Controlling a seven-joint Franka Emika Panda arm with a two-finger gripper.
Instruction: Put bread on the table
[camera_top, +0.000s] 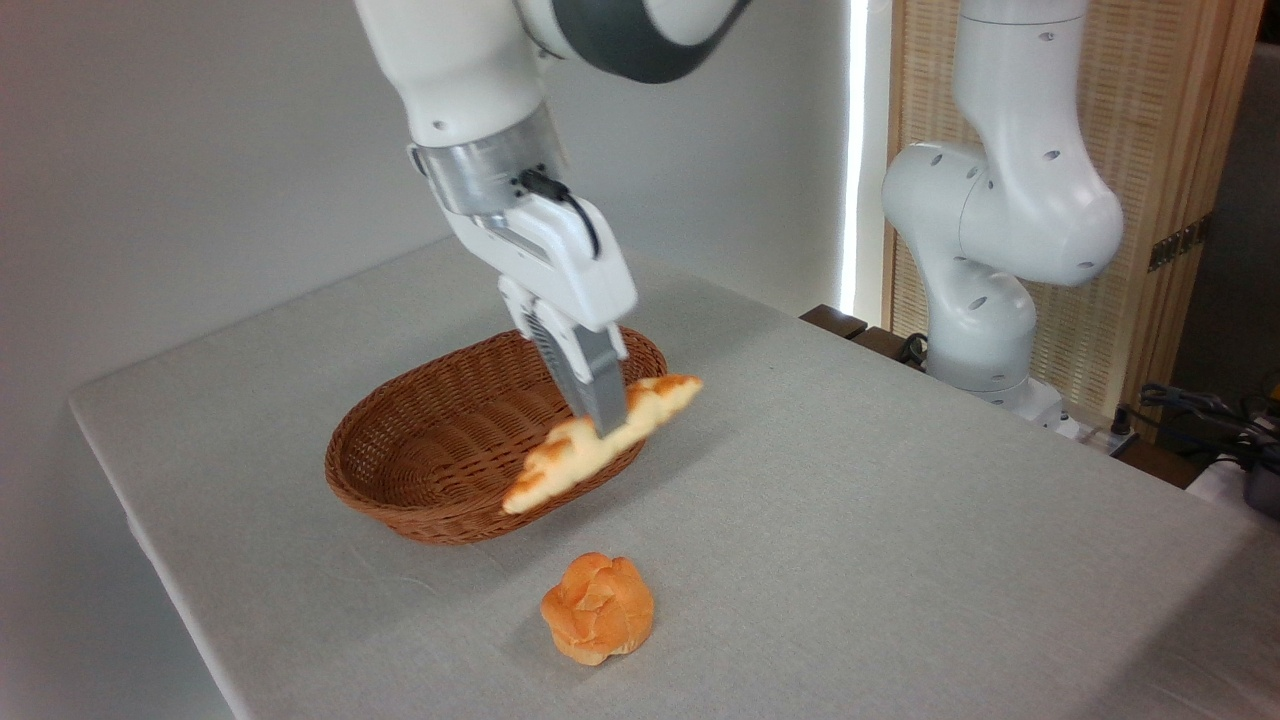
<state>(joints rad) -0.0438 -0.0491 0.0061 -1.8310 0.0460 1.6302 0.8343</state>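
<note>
The bread, a long flat braided loaf in pale gold with toasted brown patches, hangs tilted in the air over the near right rim of the wicker basket. My gripper is shut on it near its middle, fingers pointing down. Its lower end points to the front left, its upper end to the right past the rim. The table, covered in light grey-white cloth, lies beneath.
The brown oval wicker basket sits left of centre and looks empty. A small round orange knotted roll lies on the cloth in front of it. A second white arm stands at the table's far right edge.
</note>
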